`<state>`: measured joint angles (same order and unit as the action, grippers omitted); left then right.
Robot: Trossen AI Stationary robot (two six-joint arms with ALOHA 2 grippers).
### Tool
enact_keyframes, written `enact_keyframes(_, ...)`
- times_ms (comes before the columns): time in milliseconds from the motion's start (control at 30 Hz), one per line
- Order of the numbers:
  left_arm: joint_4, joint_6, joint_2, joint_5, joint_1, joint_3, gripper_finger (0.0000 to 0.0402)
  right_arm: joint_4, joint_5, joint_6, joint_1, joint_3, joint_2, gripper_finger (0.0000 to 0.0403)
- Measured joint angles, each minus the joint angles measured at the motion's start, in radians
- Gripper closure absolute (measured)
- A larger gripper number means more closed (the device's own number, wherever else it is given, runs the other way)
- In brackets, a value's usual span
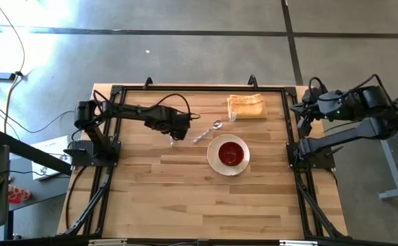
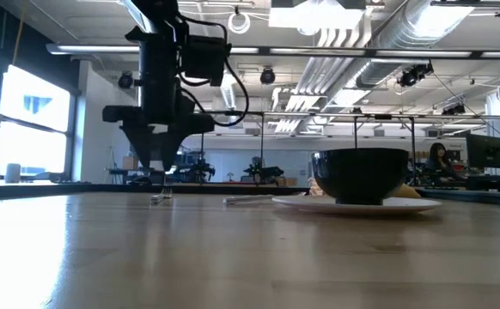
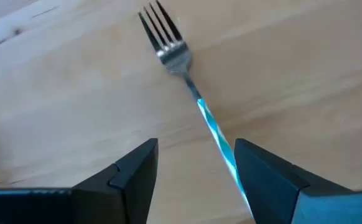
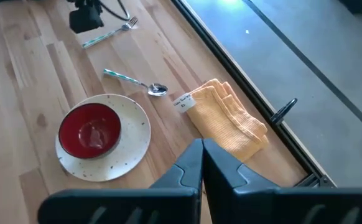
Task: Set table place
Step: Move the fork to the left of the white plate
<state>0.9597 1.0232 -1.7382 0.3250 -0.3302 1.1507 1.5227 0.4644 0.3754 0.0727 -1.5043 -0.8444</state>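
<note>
The red bowl (image 1: 231, 153) stands on the cream speckled plate (image 1: 215, 158) at the table's middle right. The silver spoon (image 1: 209, 131) lies flat on the wood just left of the plate. The silver fork (image 3: 168, 50) lies flat further left, its tines toward the far edge; it also shows in the right wrist view (image 4: 109, 34). My left gripper (image 3: 193, 177) is open low over the fork's handle, one finger on each side. My right gripper (image 4: 201, 163) is shut and empty, raised over the table's right rail (image 1: 301, 109). My left gripper points down over the fork's bluish handle (image 3: 221, 140), which seems to run close along the inner side of one finger (image 3: 262, 171). That finger does not touch it. The fork lies flat on the table.
A folded yellow cloth (image 1: 247, 106) with a white tag lies at the far edge, right of centre. The black rail frame (image 1: 185, 89) edges the table. Bare wood spans the near half (image 1: 199, 205). A person sits far off in the room (image 2: 439, 159).
</note>
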Motion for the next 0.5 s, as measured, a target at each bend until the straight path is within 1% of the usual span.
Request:
enact_keyframes(200,-0.094,0.022,-0.016,0.015,-0.020,0.000,0.0197,0.000,0.000,-0.019,0.000,0.000,0.000,0.0402)
enact_keyframes(300,-0.100,0.033,-0.034,0.012,-0.027,0.002,0.0197,0.000,-0.002,-0.029,0.000,0.000,0.000,0.0402)
enact_keyframes(400,-0.068,0.041,-0.069,-0.027,-0.031,-0.003,0.0197,0.000,-0.006,-0.036,0.000,0.000,0.002,0.0402)
enact_keyframes(500,-0.107,0.056,-0.102,-0.055,-0.030,0.000,0.0197,0.000,-0.006,-0.041,0.000,0.000,0.007,0.0402)
